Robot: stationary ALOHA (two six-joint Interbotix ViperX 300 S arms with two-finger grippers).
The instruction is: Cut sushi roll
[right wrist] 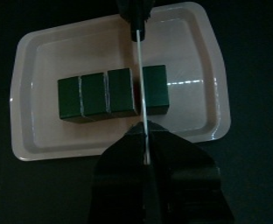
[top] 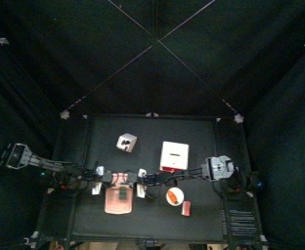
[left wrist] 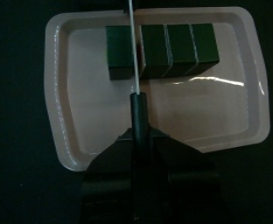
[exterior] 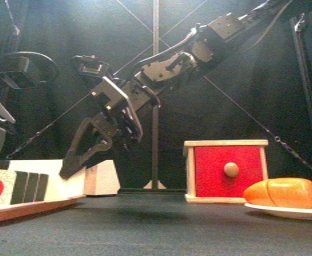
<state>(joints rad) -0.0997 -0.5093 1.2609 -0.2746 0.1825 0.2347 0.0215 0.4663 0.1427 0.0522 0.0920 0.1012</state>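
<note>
A shallow pale pink plastic tray (left wrist: 57, 87) lies on the black counter (exterior: 159, 225) towards its front. It holds the dark green sushi roll (left wrist: 180, 48), which is in four blocks set side by side in a row. The roll lies close along one long rim of the tray. The wider half of the tray floor is bare, and so are strips at both ends of the row.

From the front, the end block of the roll shows a white face with a red centre. To the tray's right is a white plate (exterior: 286, 209) carrying an orange rounded food piece (exterior: 282, 190), with something green at its far edge. Behind these stand a red wooden box with a round knob (exterior: 227, 172) and a small pale block (exterior: 103, 178). These things are apart from one another, with open counter between them.

The left claw (left wrist: 139, 162) is pinching the black handle of a thin-bladed knife (left wrist: 136, 118). The blade runs straight out over the tray and crosses the roll at the end block, beside the other three blocks.

The right claw (right wrist: 149, 144) hangs above the same tray from the opposite side, with the blade pointing towards it. It is pressed almost together.
</note>
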